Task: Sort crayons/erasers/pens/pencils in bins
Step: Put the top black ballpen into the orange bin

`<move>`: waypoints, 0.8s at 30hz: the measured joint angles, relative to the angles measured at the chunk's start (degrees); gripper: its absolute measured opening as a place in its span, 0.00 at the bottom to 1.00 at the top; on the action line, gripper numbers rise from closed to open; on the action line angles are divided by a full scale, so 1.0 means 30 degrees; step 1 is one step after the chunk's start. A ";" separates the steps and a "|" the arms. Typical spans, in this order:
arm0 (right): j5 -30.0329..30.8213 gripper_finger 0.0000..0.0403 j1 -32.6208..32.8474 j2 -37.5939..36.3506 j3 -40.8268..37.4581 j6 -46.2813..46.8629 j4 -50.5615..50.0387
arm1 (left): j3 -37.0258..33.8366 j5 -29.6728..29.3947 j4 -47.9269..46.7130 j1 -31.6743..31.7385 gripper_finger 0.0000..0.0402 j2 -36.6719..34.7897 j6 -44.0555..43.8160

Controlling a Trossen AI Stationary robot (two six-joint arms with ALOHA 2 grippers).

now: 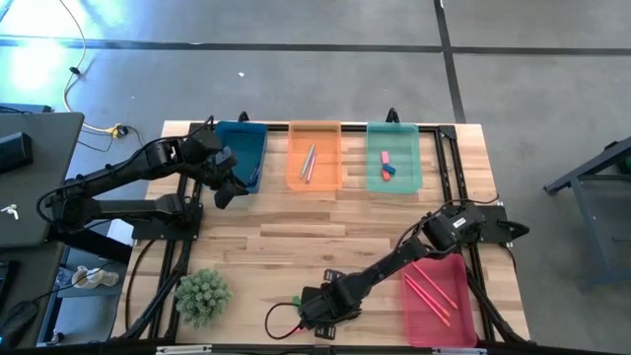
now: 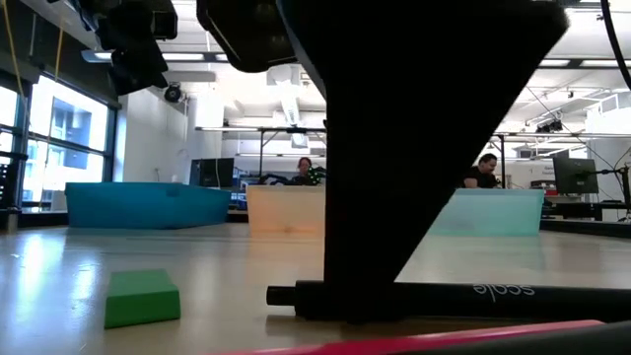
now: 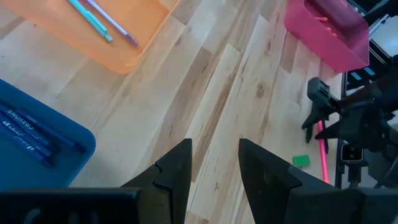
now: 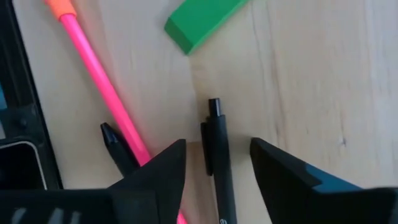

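The right gripper [image 1: 320, 314] is down at the lower middle of the overhead frame, on the table's near edge, its fingers spread apart and straddling a black pen [image 4: 219, 163] that lies flat on the wood. Nothing is held yet, as far as I can see. In the right wrist view a pink pencil [image 4: 99, 74] runs just beside the pen, and a green eraser [image 4: 202, 18] sits a little beyond the pen's tip.

To do this pick well, I would centre the fingers over the pen's barrel before closing, so that the pencil stays outside the grip. The pad on that side is already close to it. Come down until the tips nearly meet the wood, then close squarely across the barrel so it does not roll.

The orange bin [image 1: 315, 156], upper centre in the overhead frame, already holds pens and looks the likely place for this one. The pink bin [image 1: 415, 318] at lower right holds pink pencils; the green bin [image 1: 394, 158] holds erasers.

The left gripper [image 1: 225, 189] waits by the blue bin [image 1: 241, 148], upper left, fingers partly apart and empty.
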 joint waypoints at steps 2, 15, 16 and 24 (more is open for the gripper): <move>-0.0007 0.41 -0.0011 0.0013 0.0000 0.0083 -0.0142 | 0.0000 0.0000 0.0001 0.0000 0.30 0.0000 0.0000; 0.0107 0.15 -0.0022 0.0246 0.0007 0.0695 -0.1749 | 0.0000 0.0000 -0.0006 0.0000 0.30 0.0000 0.0138; 0.0135 0.15 -0.0021 0.0246 0.0007 0.1119 -0.2063 | 0.0000 0.0000 -0.0004 0.0000 0.30 0.0000 0.0137; 0.0238 0.14 -0.0334 0.0239 -0.0010 0.2725 -0.3794 | 0.0000 0.0000 -0.0006 0.0000 0.30 0.0000 0.0138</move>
